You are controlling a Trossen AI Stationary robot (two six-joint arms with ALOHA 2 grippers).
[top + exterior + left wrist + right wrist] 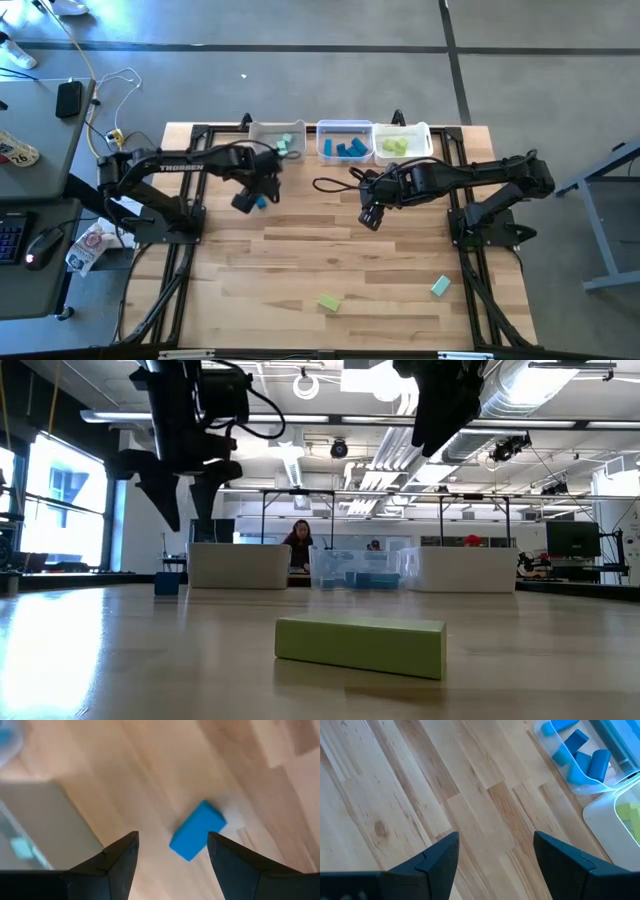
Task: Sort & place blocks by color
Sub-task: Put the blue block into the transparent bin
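My left gripper [248, 200] [172, 834] hovers open above a darker blue block [261, 203] [197, 830] that lies flat on the table just in front of the left bin [277, 140]. In the low view its fingers [160, 495] point down, clear above the block [167, 582]. My right gripper [370, 216] [496, 834] is open over bare wood in front of the middle bin [345, 142]. A yellow-green bar [329, 302] [360, 645] and a pale teal block [440, 287] lie near the table's near edge.
Three translucent bins stand in a row at the far edge: the left holds teal blocks, the middle [580, 755] blue ones, the right [402, 142] yellow-green ones. A black cable [330, 184] loops in front of the middle bin. People show in the room beyond.
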